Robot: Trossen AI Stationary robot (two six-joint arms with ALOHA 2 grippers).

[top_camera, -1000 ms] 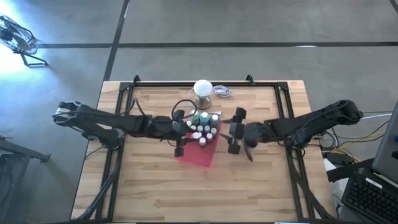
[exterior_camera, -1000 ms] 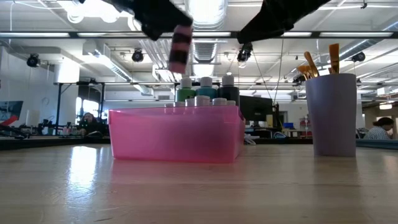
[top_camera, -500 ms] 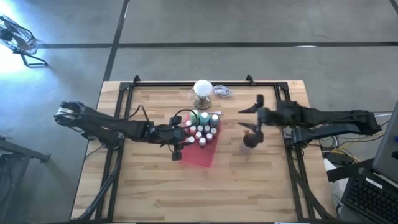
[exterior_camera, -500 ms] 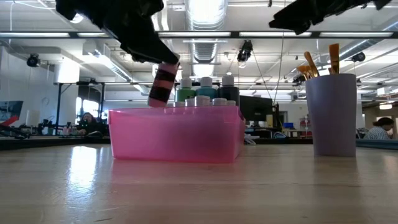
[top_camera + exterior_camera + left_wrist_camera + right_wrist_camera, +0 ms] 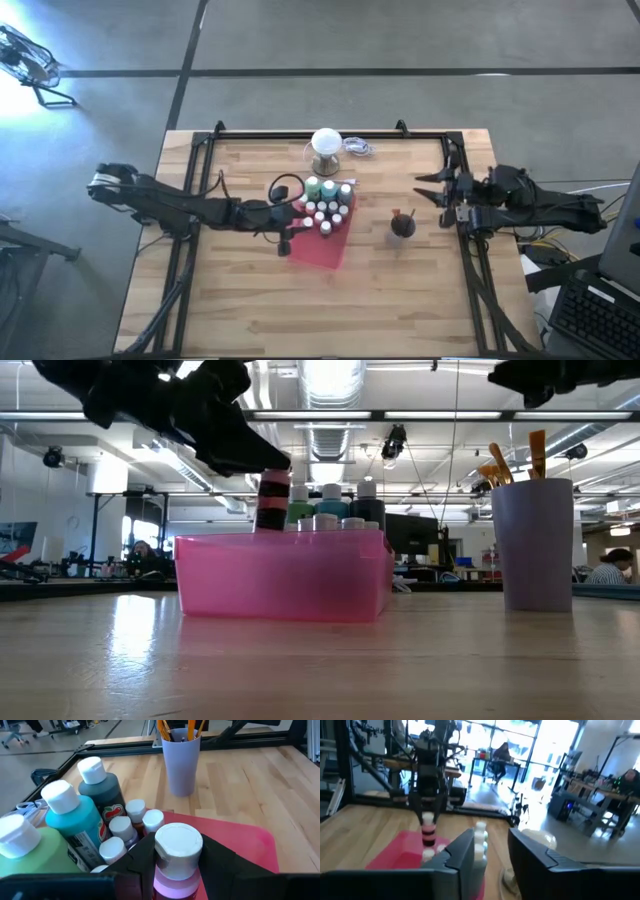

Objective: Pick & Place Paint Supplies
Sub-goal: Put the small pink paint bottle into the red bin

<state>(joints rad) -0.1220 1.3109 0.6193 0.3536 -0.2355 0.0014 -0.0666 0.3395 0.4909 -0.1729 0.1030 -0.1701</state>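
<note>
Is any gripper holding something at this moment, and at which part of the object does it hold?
The left gripper holds a pink paint bottle by its white cap, above the pink tray. The right gripper is open and holds nothing.

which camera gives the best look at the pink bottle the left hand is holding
The left wrist view: the pink bottle fills the foreground, white cap up, clamped in the left hand. The low and right wrist views show it small over the tray; the high view shows only its cap.
</note>
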